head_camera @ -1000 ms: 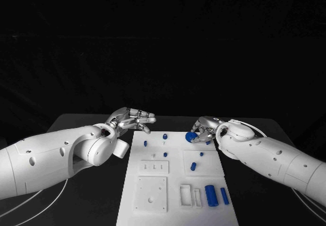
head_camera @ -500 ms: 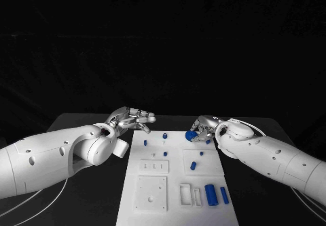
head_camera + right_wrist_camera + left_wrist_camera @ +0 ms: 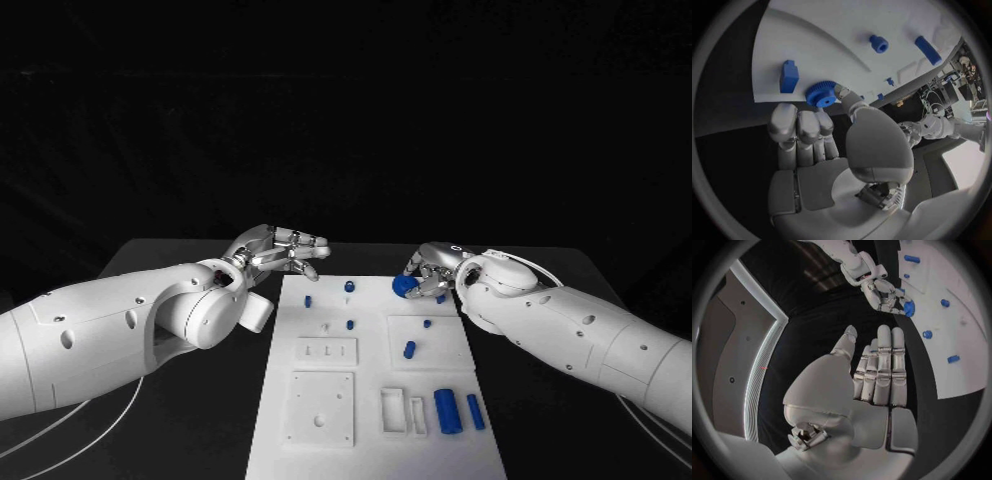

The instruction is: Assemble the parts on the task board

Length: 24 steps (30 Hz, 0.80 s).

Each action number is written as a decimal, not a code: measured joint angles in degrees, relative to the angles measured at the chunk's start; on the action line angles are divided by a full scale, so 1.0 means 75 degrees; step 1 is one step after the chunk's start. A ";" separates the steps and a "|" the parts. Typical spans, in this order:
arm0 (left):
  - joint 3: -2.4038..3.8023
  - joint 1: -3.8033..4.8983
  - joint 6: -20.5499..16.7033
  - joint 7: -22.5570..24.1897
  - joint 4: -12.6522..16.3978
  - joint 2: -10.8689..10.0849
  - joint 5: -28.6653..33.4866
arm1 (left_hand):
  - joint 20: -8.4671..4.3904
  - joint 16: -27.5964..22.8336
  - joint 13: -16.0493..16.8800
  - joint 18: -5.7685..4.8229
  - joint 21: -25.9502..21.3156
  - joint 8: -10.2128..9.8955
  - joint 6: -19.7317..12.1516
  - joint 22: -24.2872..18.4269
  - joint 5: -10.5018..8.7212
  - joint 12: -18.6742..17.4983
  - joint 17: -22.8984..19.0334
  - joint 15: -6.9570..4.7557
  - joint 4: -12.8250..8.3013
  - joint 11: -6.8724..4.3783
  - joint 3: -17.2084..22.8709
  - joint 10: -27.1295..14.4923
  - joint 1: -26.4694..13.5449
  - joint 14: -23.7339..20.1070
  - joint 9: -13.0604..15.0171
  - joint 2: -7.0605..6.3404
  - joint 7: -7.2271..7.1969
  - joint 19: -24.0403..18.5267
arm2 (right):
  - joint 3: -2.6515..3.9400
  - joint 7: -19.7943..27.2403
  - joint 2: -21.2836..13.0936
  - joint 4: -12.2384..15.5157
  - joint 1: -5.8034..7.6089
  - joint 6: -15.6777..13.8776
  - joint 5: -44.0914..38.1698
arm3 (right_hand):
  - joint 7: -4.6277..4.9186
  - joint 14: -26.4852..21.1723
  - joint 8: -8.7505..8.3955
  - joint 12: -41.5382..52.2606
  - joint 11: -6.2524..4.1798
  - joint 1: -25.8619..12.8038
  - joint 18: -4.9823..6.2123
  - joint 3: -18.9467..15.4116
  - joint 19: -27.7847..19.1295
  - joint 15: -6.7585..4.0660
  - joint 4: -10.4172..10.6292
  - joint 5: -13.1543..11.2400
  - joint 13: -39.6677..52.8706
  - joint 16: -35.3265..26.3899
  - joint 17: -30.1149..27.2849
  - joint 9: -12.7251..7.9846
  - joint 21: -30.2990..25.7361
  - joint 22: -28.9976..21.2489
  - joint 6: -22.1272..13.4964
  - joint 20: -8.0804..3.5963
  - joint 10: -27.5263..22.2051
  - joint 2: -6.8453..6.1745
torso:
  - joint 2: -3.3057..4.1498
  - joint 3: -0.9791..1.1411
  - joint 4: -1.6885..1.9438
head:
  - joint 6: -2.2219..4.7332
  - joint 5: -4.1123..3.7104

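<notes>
Between the fingertips of the right hand (image 3: 437, 276), held just over the far right corner of the task board (image 3: 361, 440), a small blue gear (image 3: 405, 286) is pinched; in the right wrist view the gear (image 3: 821, 94) is seen clamped by its toothed rim between thumb and fingers, just beside a blue block (image 3: 789, 76) standing on the board. The gear is judged to be light, stiff plastic, unlikely to bend or break, and its teeth give the fingertips some bite, so the rim is the sensible place to hold it, with the centre hole left free for whatever post it is meant to sit on. The small size means it could twist or slip if the pinch is loosened too early. The left hand (image 3: 278, 251) is held flat beside the far left corner of the board, fingers straight and nothing in it, as the left wrist view also shows (image 3: 873, 375). Counted in the head view, one gear is held, two longer blue cylinders (image 3: 446, 411) lie side by side well nearer the robot than the right hand, and about six small blue pegs (image 3: 410, 350) or studs are spread over the board between the two hands; the smallest are hard to count surely.
</notes>
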 measured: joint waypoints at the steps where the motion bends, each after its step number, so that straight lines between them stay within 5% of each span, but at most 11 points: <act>1: 0.0000 0.0000 0.0000 0.0000 0.0000 0.0000 0.0000 | 0.0000 0.0000 0.0000 0.0001 0.0000 0.0000 0.0000 0.0000 0.0000 0.0000 0.0000 0.0000 0.0000 0.0000 0.0000 0.0000 0.0000 0.0000 0.0000 0.0000 0.0000 0.0000 | -0.0002 0.0000 0.0000 0.0001 0.0000 0.0001 -0.0004 | 0.0000 0.0000 -0.0001 0.0000 0.0000 -0.0011 0.0000 0.0000 0.0000 0.0000 0.0000 0.0000 0.0000 0.0000 0.0000 0.0000 0.0000 0.0000 0.0000 0.0000 0.0000 0.0011 | -0.0001 0.0000 0.0000 | 0.0000 0.0000; 9: 0.0000 0.0000 0.0002 -0.0003 0.0000 -0.0002 -0.0003 | 0.0000 0.0000 0.0000 0.0000 0.0000 0.0000 0.0000 -0.0001 0.0000 0.0000 0.0000 0.0000 0.0000 0.0000 0.0000 0.0000 0.0000 0.0000 0.0000 0.0000 0.0000 0.0000 | -0.0007 0.0001 -0.0005 0.0019 0.0000 0.0023 -0.0015 | -0.0001 0.0000 -0.0025 0.0000 0.0000 -0.0060 0.0000 0.0367 0.0000 0.0000 0.0044 -0.0431 0.0007 0.0000 -0.0004 -0.0001 0.0000 0.0002 0.0001 0.0000 0.0000 0.0141 | -0.0004 0.0001 0.0000 | -0.0004 -0.0007; 10: 0.0000 0.0000 0.0003 -0.0004 0.0000 -0.0003 -0.0003 | 0.0000 0.0000 0.0000 0.0001 0.0000 0.0000 0.0000 -0.0001 0.0000 0.0000 0.0000 0.0000 0.0000 0.0000 0.0000 0.0000 0.0000 0.0000 0.0000 0.0000 0.0000 0.0000 | -0.0008 0.0005 -0.0006 0.0023 0.0000 0.0027 -0.0017 | -0.0025 0.0000 0.0045 -0.0001 0.0000 -0.0003 -0.0005 0.0455 0.0000 0.0000 0.0051 -0.0457 0.0009 -0.0001 -0.0008 0.0017 0.0000 0.0005 0.0214 0.0000 0.0005 0.0292 | -0.0004 0.0001 0.0000 | -0.0006 -0.0007; 15: 0.0000 0.0000 0.0004 -0.0007 -0.0001 -0.0004 -0.0008 | 0.0000 0.0000 0.0000 0.0000 0.0000 0.0000 0.0000 -0.0001 0.0000 0.0000 0.0001 0.0000 0.0000 0.0000 0.0000 0.0000 0.0000 0.0000 0.0000 0.0000 0.0000 0.0000 | -0.0007 0.0021 -0.0007 0.0023 0.0003 0.0052 -0.0017 | -0.0025 0.0000 0.0045 -0.0001 -0.0019 0.0001 -0.0003 0.0753 0.0000 0.0000 0.0032 -0.0735 0.0006 -0.0001 -0.0022 0.0011 0.0000 0.0006 0.0215 0.0000 -0.0016 0.0304 | -0.0003 0.0002 0.0000 | -0.0004 -0.0007; 24: 0.0000 0.0000 0.0005 -0.0011 -0.0001 -0.0004 -0.0016 | 0.0000 0.0000 0.0000 0.0001 0.0000 0.0000 0.0000 0.0013 0.0000 0.0000 -0.0008 0.0000 0.0000 0.0000 0.0000 0.0000 0.0000 0.0000 0.0000 0.0000 0.0000 0.0000 | -0.0005 0.0047 -0.0007 0.0027 0.0008 0.0064 -0.0014 | -0.0025 0.0000 0.0039 -0.0001 -0.0029 -0.0002 -0.0004 0.0899 0.0000 0.0000 -0.0062 -0.0650 0.0006 -0.0001 -0.0022 -0.0005 0.0000 0.0005 0.0215 0.0000 -0.0027 0.0300 | 0.0003 0.0004 0.0000 | 0.0015 -0.0018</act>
